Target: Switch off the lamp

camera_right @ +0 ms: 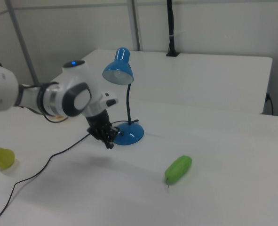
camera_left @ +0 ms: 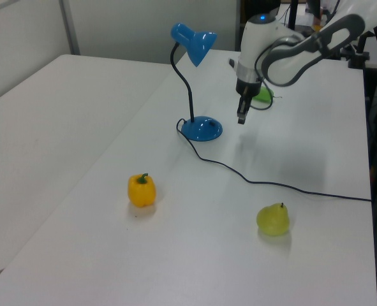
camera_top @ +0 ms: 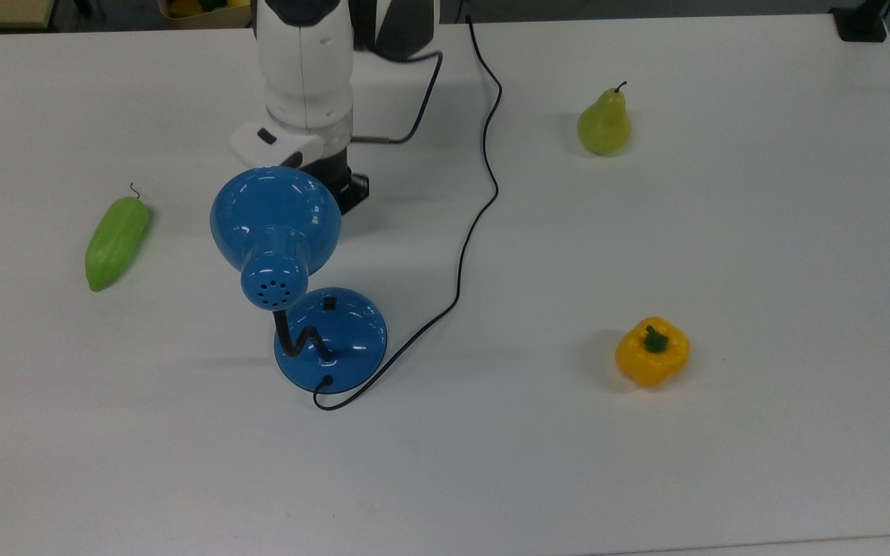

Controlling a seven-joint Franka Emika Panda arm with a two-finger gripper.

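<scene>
While my fingers [camera_top: 352, 193] hang off the lamp [camera_top: 298, 270], top view has its base mid-counter [camera_top: 723, 463], switch [camera_top: 329, 302] uncovered | left view: fingers [camera_left: 242, 118] above the counter just right of the base, apparently pressed together for poking | right view: fingers [camera_right: 109, 141] beside the base, shade unlit.

white table [camera_top: 723, 479] | on it: lamp [camera_top: 331, 340], pear [camera_top: 604, 123], yellow pepper [camera_top: 652, 352], green gourd [camera_top: 116, 242]

Bright, even overhead light. Soft, faint shadows on the matte white surface [camera_top: 646, 479]. Small white glare spots across the glossy blue lamp shade [camera_top: 275, 212] and domed base. Slight softness throughout.
</scene>
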